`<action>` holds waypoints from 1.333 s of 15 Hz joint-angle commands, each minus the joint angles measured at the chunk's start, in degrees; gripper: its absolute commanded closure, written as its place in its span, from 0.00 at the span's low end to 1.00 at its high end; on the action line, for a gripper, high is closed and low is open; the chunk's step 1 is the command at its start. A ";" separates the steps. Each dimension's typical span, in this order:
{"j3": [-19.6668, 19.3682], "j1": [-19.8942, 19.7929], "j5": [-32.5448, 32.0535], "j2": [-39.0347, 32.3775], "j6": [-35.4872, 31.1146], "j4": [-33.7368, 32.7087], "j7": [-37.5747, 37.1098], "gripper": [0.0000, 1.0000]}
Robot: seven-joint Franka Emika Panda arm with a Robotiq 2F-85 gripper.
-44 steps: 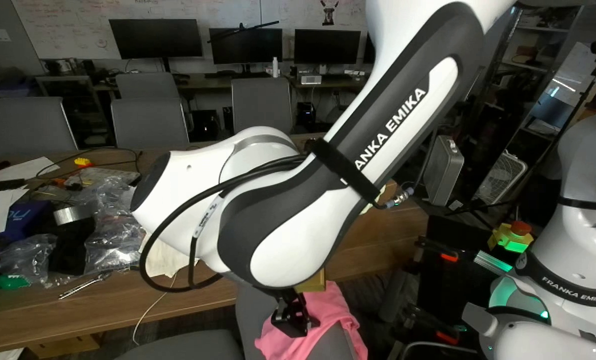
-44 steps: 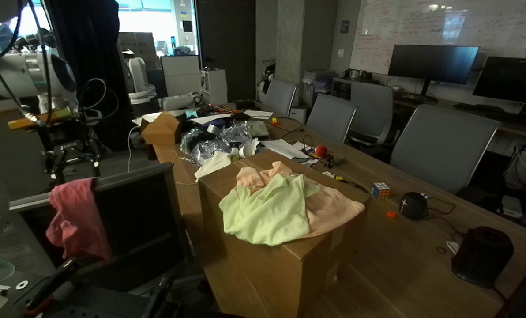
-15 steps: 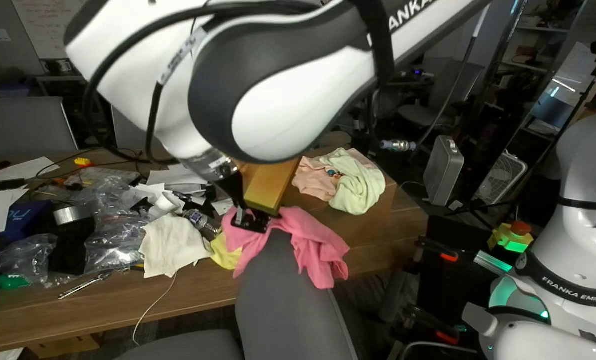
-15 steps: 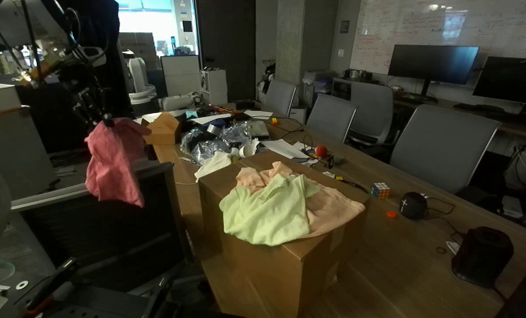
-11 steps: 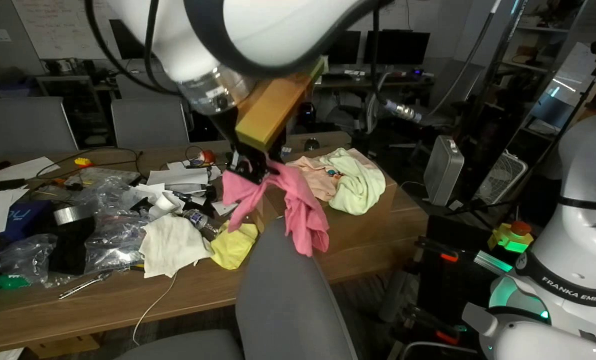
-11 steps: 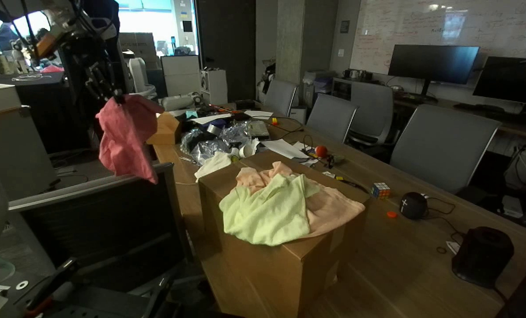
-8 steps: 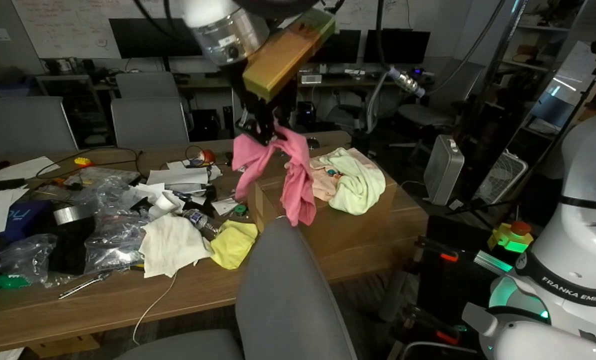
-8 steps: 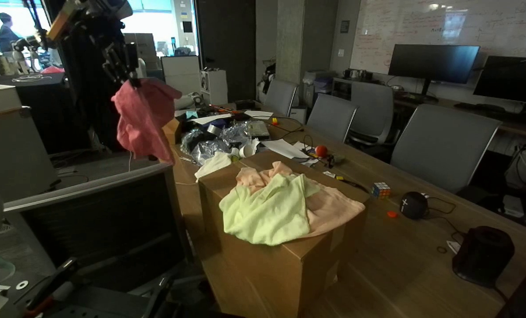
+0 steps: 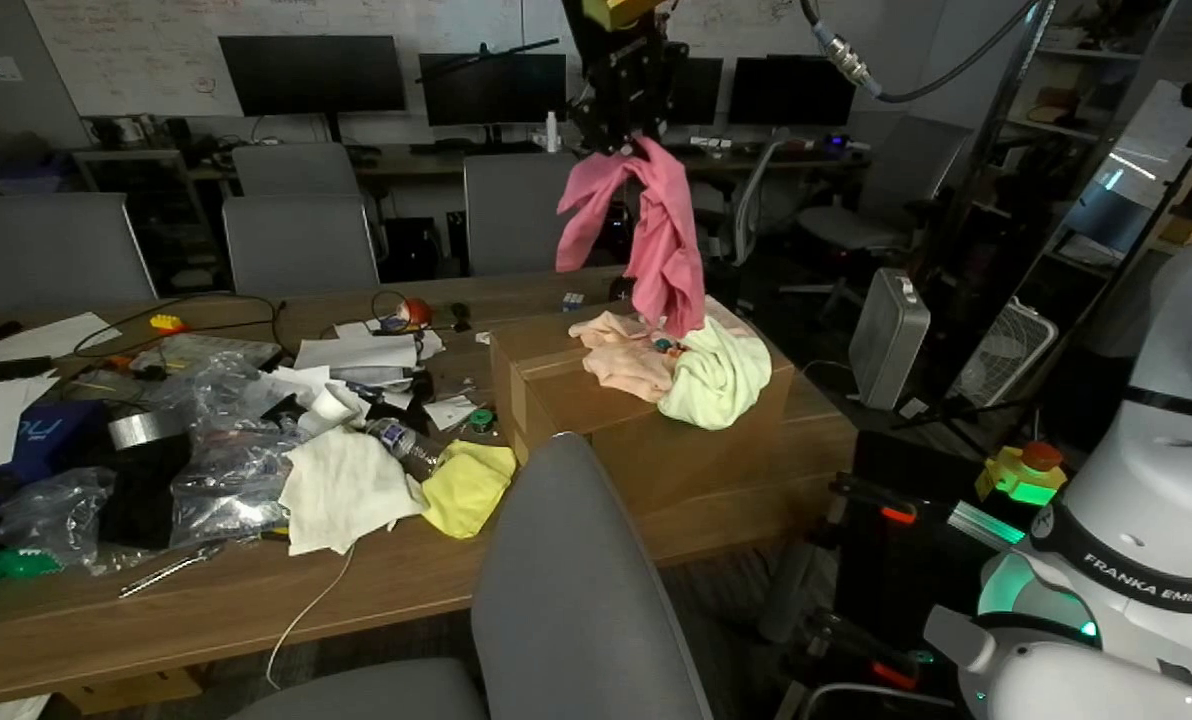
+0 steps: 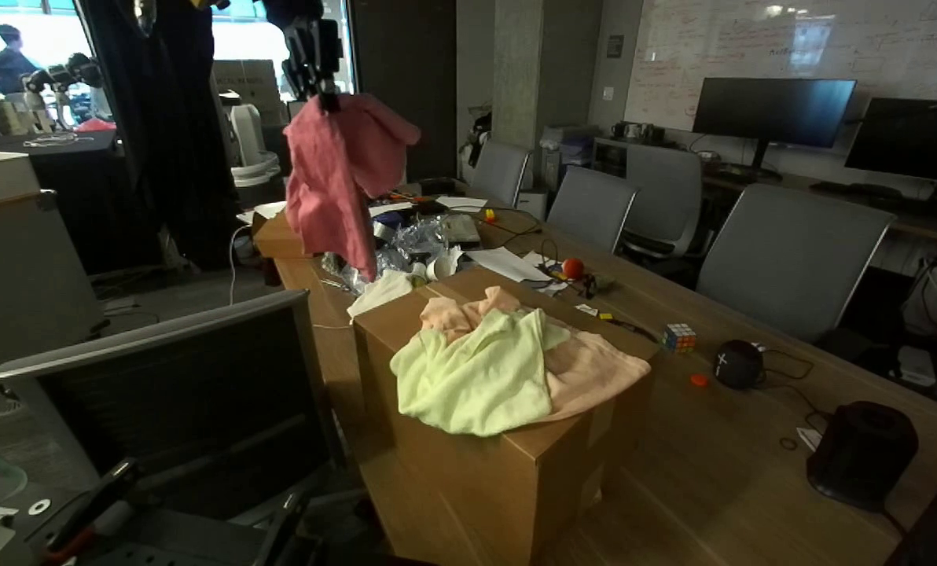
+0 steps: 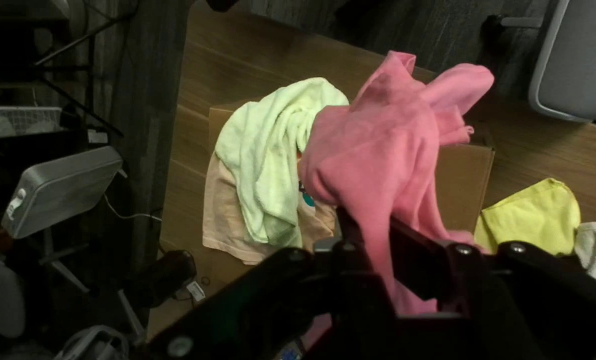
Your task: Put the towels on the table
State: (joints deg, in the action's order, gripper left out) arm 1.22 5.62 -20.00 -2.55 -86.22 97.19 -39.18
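A black gripper clamps a limp pink towel dangling in soft folds, apart from the square-edged cardboard box atop which a fleecy yellow-green towel rumples over a peach towel, a creased yellow cloth just left in an exterior view.

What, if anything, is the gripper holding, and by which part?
The pink towel, pinched in the gripper by a bunched fold and draping down either side; edge or middle, I can't tell.
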 commanded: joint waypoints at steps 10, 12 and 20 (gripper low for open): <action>-7.59 -11.04 4.40 4.26 -4.52 -3.28 -8.30 0.96; -8.40 -12.23 4.39 5.28 -7.55 -2.77 -11.04 0.96; -8.69 -13.29 4.43 2.29 -2.33 -2.86 -9.15 0.32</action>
State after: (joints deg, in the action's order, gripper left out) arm -7.55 -7.71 -16.29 0.85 -92.83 94.44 -51.59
